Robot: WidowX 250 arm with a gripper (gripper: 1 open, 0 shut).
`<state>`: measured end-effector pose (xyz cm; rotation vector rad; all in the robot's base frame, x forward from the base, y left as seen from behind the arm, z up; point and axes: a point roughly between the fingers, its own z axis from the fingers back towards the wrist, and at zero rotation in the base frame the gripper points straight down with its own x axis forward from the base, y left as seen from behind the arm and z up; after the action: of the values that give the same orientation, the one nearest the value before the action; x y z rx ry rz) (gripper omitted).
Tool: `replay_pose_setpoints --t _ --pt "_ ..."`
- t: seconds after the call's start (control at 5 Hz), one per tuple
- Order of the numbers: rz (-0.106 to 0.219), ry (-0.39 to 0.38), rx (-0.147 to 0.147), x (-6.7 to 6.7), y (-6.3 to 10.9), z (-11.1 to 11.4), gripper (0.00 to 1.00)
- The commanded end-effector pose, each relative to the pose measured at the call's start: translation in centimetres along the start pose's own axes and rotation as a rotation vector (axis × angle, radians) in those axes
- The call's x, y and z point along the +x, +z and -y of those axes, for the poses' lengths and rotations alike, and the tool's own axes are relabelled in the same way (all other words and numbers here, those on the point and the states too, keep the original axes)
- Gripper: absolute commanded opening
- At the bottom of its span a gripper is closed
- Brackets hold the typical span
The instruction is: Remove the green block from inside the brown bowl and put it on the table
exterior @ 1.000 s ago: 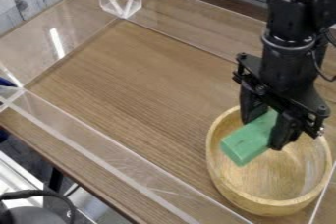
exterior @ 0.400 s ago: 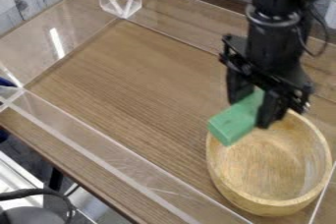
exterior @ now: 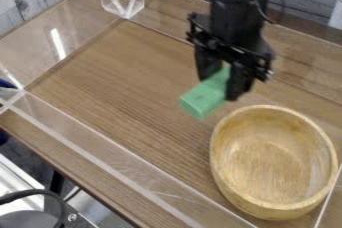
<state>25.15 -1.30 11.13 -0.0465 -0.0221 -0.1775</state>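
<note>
We take the brown bowl (exterior: 274,164) as our landmark: the claw (exterior: 218,84) hangs up and to the left of its rim, pointing straight down and pinching the green block (exterior: 205,97) by one end, so that the bar juts out tilted below and to the left of the jaws, clear of the bowl and above bare bench (exterior: 120,82). The bowl itself is empty, with nothing inside its thick rim. As we judge it, the main risk lies in that end-on grip: the block could pivot or slip free before it is set down, and a drop from this height might send it bouncing back against the bowl's wall or skidding away from the bowl toward the clear acrylic wall (exterior: 80,122) along the bench's near edge. If we lower too fast with the bar tilted, its low corner would strike the wood first and twist the block in the jaws. Releasing too close to the bowl could leave it leaning on the rim. We can read no brand, label or writing anywhere.
</note>
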Motion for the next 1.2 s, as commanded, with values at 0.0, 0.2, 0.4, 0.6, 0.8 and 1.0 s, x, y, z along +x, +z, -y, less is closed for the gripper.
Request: replay_pose_setpoints --t 0.0,0.2,0.4,0.6,0.8,1.0 --pt "0.047 0.031 0.022 0.6 0.7 -3.0 0.0" --pt "0.025 0.038 0.026 0.5 -0.3 -3.5 0.0" --pt "-0.005 0.017 0.019 -0.6 -1.0 -2.4 0.0" --pt "-0.02 0.001 0.009 -0.9 -1.5 -0.8 0.0" --pt "-0.023 -0.009 0.003 -0.7 -1.5 0.5 0.0" --pt "-0.024 -0.023 -0.007 -0.1 -1.9 1.3 0.0"
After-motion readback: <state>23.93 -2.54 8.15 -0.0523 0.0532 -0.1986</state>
